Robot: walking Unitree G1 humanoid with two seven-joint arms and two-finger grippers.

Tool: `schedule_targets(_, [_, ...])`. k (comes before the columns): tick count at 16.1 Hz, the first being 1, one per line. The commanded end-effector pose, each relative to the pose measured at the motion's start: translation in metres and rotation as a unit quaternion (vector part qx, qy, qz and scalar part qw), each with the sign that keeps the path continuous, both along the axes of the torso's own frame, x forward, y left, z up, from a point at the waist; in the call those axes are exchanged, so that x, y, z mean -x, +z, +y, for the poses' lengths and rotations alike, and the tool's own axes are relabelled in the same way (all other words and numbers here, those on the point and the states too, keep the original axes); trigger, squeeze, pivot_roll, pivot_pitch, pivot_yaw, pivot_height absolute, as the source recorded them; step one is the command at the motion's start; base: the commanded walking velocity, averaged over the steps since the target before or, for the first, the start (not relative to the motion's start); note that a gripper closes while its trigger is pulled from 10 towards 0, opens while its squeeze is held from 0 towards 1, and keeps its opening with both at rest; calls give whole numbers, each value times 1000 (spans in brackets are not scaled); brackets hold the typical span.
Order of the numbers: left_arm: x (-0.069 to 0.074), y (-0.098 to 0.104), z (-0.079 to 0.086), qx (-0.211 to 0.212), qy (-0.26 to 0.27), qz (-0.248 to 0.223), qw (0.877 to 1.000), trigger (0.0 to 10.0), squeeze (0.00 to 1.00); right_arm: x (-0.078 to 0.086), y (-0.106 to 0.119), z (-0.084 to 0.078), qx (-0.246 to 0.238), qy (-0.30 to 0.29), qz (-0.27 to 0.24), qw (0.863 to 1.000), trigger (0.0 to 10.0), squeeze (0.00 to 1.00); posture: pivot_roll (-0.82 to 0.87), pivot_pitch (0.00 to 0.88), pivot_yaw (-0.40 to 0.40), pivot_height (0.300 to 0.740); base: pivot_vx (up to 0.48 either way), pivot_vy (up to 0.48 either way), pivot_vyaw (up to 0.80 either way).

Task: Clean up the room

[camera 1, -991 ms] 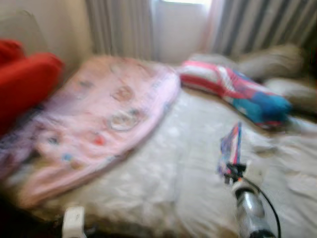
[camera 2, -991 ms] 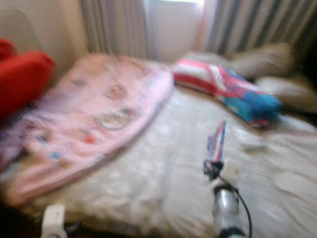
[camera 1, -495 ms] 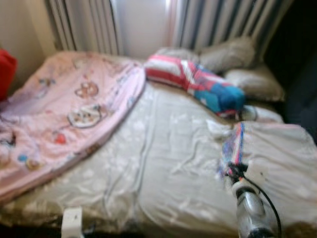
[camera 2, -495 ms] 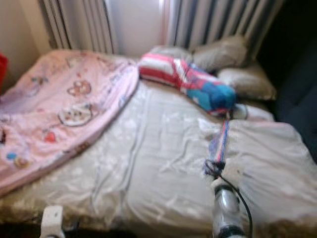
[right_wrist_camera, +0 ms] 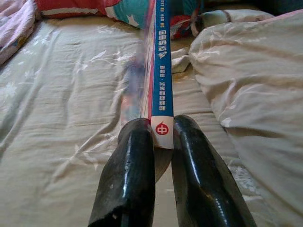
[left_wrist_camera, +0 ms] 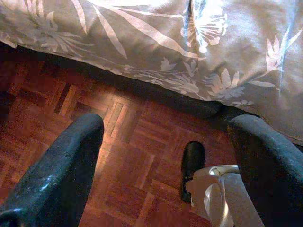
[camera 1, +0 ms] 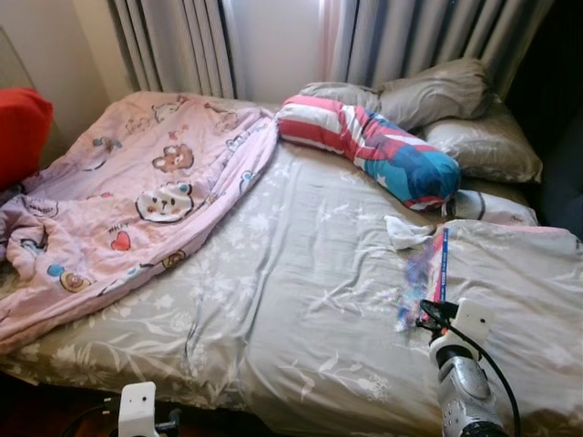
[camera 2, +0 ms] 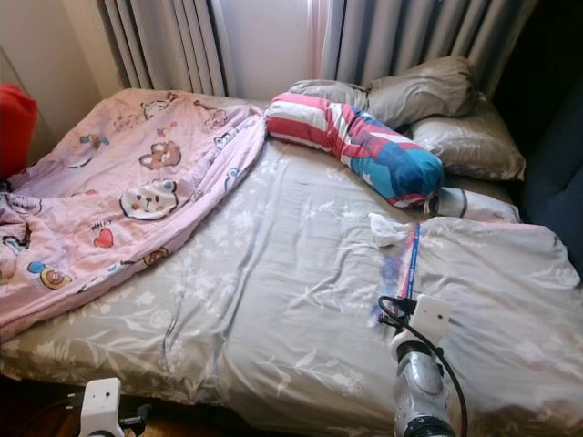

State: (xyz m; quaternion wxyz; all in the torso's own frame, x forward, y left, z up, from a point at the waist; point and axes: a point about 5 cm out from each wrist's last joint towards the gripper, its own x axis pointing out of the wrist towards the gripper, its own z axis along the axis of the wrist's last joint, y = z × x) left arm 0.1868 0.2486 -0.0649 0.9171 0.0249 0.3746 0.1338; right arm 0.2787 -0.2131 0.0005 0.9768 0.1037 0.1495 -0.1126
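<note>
Right wrist view: right gripper jaws clamp a book, top cropped; left gripper agape.

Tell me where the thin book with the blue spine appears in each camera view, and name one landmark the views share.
Left eye view: thin blue-spined book stands edge-up at lower right, above the right tool.
Right eye view: same book, right of centre.
Right wrist view: its spine runs up the middle, pinched between the black fingers.
Left wrist view: not in it.
Shared landmark: the red, white and blue bolster pillow.
</note>
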Motion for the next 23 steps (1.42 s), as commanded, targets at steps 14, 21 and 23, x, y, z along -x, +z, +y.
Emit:
schedule_targets(14, [1,0,1,-9,-1,3,1000,10000,0,-11,12,2,13,13,-27,999,10000,0,140,52,-51,740,0,-110,0])
schedule_targets(21, [2,1,5,-13,8,1,1000,10000,0,-10,12,-2,23,16,-26,999,10000,0,147,42,-49,740,0,-37,0])
schedule_targets(23, [2,1,5,-12,7,1,1000,10000,0,-10,12,-1,23,17,-26,999,10000,0,148,36,-49,740,0,0,0])
